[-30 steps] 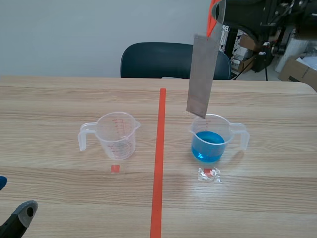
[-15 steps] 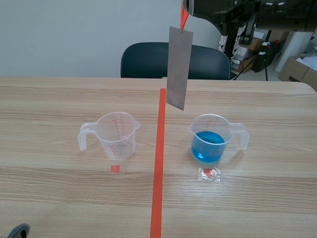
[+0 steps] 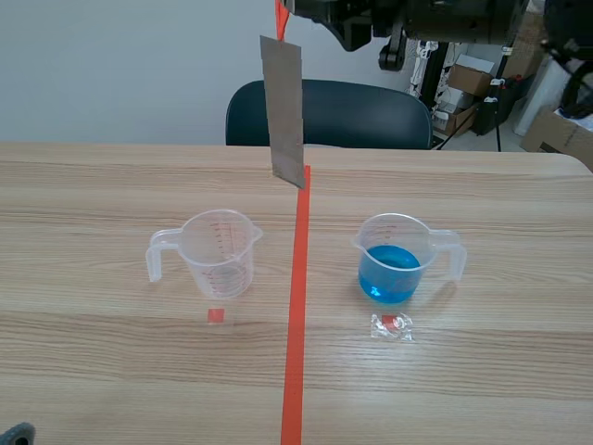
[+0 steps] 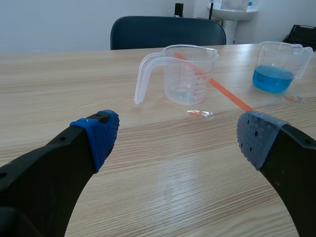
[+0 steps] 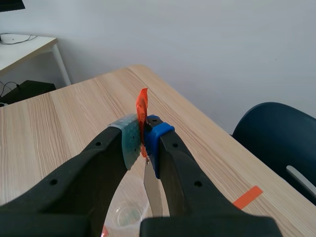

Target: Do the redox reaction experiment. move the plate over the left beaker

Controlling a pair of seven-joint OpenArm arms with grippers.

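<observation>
A grey metal plate (image 3: 283, 111) hangs upright from an orange tag, with my right gripper (image 3: 282, 11) shut on the tag high over the table. The plate's lower edge sits over the far end of the tape line, right of and behind the empty left beaker (image 3: 218, 252). In the right wrist view the fingers (image 5: 143, 140) pinch the orange tag, and the plate (image 5: 152, 190) drops below them. The right beaker (image 3: 394, 261) holds blue liquid. My left gripper (image 4: 177, 136) is open and low at the near left; the empty beaker (image 4: 185, 74) stands ahead of it.
A small clear packet (image 3: 392, 325) lies in front of the blue beaker. A dark chair (image 3: 324, 113) stands behind the table's far edge. Boxes and equipment (image 3: 556, 120) fill the back right.
The right arm has carried the plate up and to the left, from over the blue beaker to the tape line. The left gripper has dropped almost out of the scene view.
</observation>
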